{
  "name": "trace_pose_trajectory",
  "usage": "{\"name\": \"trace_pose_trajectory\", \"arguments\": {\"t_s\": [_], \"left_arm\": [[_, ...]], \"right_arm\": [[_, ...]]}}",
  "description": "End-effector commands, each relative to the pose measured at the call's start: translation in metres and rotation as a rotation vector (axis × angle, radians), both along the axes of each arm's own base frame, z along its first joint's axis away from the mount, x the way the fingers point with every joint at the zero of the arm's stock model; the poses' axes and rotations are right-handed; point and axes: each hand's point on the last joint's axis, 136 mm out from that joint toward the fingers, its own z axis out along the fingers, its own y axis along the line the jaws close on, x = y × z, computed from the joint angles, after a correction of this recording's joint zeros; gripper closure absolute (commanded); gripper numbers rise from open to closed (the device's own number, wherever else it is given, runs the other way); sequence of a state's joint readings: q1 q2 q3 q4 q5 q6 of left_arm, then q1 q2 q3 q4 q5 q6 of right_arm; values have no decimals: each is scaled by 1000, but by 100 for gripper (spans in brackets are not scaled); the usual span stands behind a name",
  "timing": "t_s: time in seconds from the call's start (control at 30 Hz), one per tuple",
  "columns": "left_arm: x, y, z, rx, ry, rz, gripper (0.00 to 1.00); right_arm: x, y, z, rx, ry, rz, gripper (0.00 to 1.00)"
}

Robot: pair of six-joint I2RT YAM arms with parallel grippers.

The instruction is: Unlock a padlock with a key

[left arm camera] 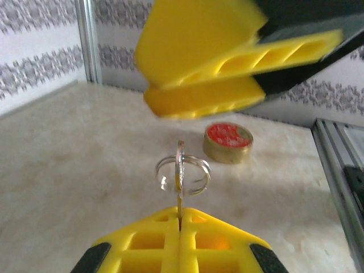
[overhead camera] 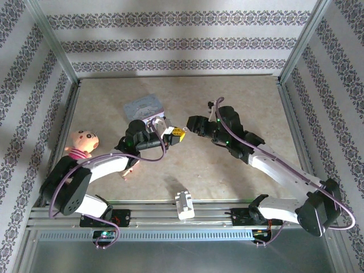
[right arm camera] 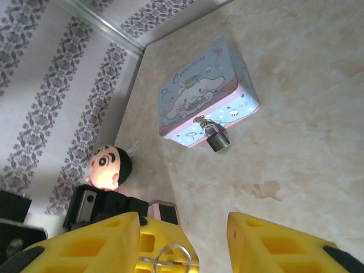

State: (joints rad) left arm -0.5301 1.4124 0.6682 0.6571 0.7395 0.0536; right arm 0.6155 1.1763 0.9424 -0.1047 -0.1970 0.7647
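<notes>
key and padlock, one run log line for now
left gripper: shut on thin silver key | right gripper: open | small dark padlock: on lilac tin box

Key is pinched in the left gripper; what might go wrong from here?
The left gripper pinches the key by a thin edge, its ring dangling, so it may twist or slip. The open right gripper sits close to that ring and might snag it. The padlock hangs from the tin, unheld, so it may shift away.
</notes>
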Motion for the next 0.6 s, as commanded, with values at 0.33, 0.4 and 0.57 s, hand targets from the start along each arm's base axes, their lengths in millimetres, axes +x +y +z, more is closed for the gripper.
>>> {"name": "trace_pose_trajectory", "arguments": {"t_s": [0.33, 0.4, 0.57], "left_arm": [[-64, 32, 11, 468, 88, -251, 100], [-70, 34, 18, 479, 83, -277, 100], [-76, 41, 14, 533, 106, -294, 100]], "right_arm": [[-60, 5, 33, -100, -228, 416, 64], [-68, 11, 34, -67, -235, 470, 63], [-83, 26, 34, -57, -256, 573, 64]]}}
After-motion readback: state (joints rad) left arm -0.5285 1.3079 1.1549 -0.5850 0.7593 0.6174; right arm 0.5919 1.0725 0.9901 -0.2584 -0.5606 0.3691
